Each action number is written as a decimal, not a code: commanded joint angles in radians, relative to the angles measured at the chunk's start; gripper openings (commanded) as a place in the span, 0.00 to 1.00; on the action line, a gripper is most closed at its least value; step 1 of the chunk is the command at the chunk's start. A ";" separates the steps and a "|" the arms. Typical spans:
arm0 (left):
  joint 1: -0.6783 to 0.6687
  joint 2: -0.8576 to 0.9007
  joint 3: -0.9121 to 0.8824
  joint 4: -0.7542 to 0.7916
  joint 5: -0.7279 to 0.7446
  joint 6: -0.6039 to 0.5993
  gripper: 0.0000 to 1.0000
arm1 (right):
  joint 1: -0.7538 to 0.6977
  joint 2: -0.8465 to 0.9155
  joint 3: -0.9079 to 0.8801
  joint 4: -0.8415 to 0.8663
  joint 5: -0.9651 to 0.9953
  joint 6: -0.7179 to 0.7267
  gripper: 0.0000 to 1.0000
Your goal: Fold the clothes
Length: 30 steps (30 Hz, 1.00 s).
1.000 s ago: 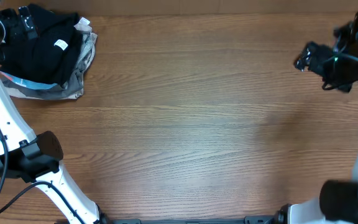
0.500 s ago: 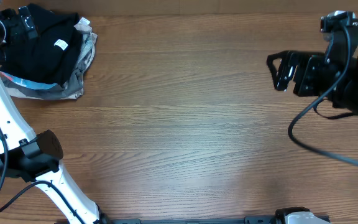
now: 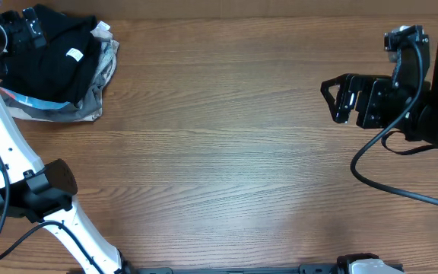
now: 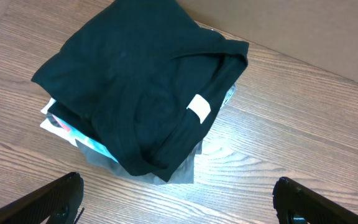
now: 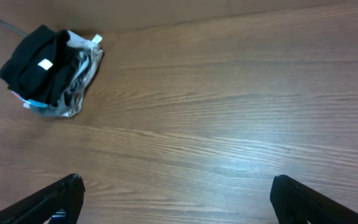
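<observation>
Both arms' jaws gape empty. The black shirt (image 4: 135, 93) tops a pile (image 4: 182, 171); a deep pinch could drag that pile along.

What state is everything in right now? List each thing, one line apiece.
black shirt: loosely folded, lying on the grey and white garments, not held.
neck tag: exposed, facing up.
grey and white garments: stacked under the black shirt, edges poking out.
left gripper: open, empty, above the black shirt.
right gripper: open, empty, over bare table on the far side from the clothes.
</observation>
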 commanded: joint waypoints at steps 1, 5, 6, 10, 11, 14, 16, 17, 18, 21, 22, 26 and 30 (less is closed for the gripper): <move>-0.002 0.009 -0.003 -0.001 0.008 -0.021 1.00 | 0.003 -0.028 -0.040 0.118 0.063 -0.007 1.00; -0.002 0.009 -0.003 -0.001 0.008 -0.021 1.00 | 0.003 -0.121 -0.211 0.340 0.062 -0.007 1.00; -0.002 0.009 -0.003 -0.001 0.008 -0.021 1.00 | 0.003 -0.151 -0.268 0.398 0.062 -0.007 1.00; -0.002 0.009 -0.003 -0.001 0.008 -0.021 1.00 | 0.003 -0.296 -0.534 0.642 0.072 -0.007 1.00; -0.002 0.009 -0.003 -0.001 0.008 -0.021 1.00 | 0.003 -0.337 -0.608 0.698 0.083 -0.007 1.00; -0.002 0.009 -0.003 -0.001 0.008 -0.021 1.00 | 0.002 -0.461 -0.812 0.840 0.117 -0.008 1.00; -0.002 0.009 -0.003 -0.001 0.008 -0.021 1.00 | -0.005 -0.539 -0.932 0.906 0.122 -0.007 1.00; -0.002 0.009 -0.003 -0.001 0.008 -0.021 1.00 | -0.010 -0.582 -0.999 0.937 0.122 -0.007 1.00; -0.002 0.009 -0.003 -0.001 0.008 -0.021 1.00 | -0.017 -0.626 -1.062 0.962 0.122 -0.007 1.00; -0.002 0.009 -0.003 -0.001 0.008 -0.021 1.00 | -0.039 -0.748 -1.233 1.034 0.122 -0.007 1.00; -0.002 0.009 -0.003 -0.001 0.008 -0.021 1.00 | -0.047 -0.786 -1.286 1.060 0.122 -0.007 1.00; -0.002 0.009 -0.003 -0.001 0.008 -0.021 1.00 | -0.081 -0.943 -1.507 1.189 0.122 -0.007 1.00; -0.002 0.009 -0.003 -0.001 0.008 -0.021 1.00 | -0.087 -1.145 -1.769 1.373 0.123 -0.007 1.00</move>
